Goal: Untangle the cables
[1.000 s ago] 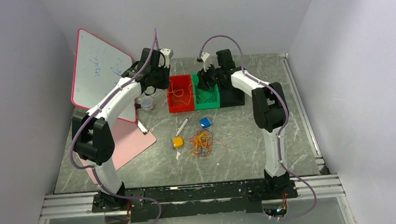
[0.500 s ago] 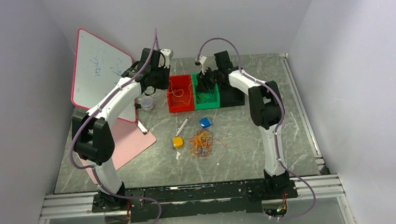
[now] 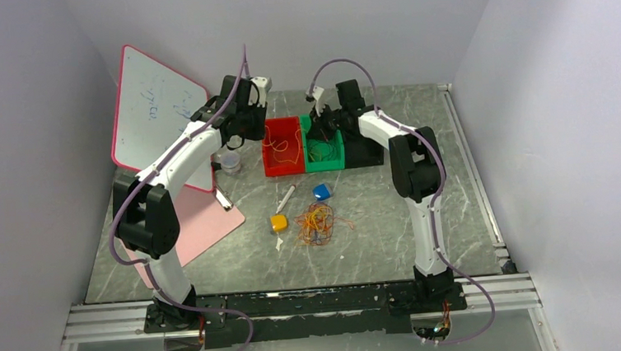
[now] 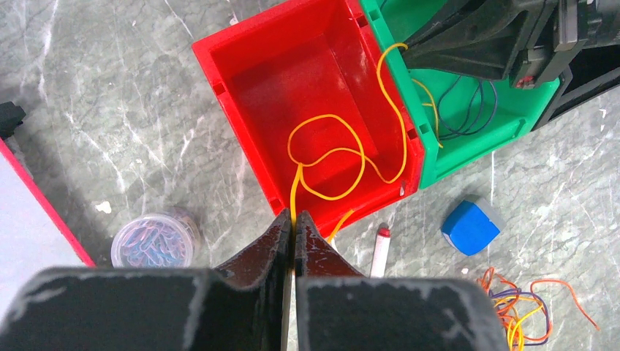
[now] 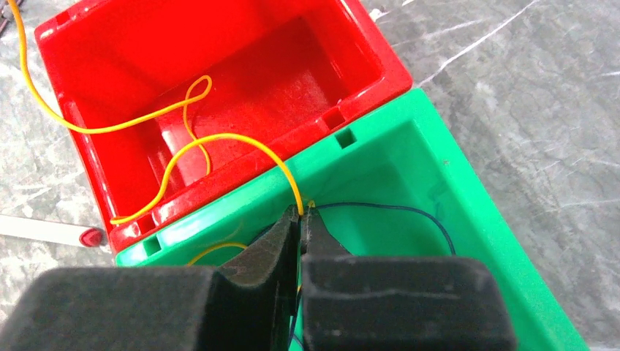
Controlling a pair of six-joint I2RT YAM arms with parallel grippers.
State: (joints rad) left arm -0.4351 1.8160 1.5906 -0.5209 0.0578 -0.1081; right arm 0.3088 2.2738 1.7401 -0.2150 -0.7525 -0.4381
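Two clamps share one yellow cable (image 4: 336, 151): left end effector (image 4: 294, 228) by the red bin (image 4: 278, 73), right end effector (image 5: 300, 221) over the green bin (image 5: 380, 168), likely drawing it clear.

Overhead view gives you bright, even, soft light from above, a faint lilac cast on the walls (image 3: 31, 121) and weak shadows on the grey marbled table (image 3: 393, 227). In your wrist views there's white glare in the glossy red plastic bin (image 4: 241, 82). The thin yellow cable (image 4: 295, 190) is sharp. The black fingers (image 4: 256, 263) of the left gripper (image 4: 294, 219) and right gripper (image 5: 301, 216) are blurred, too close to focus.
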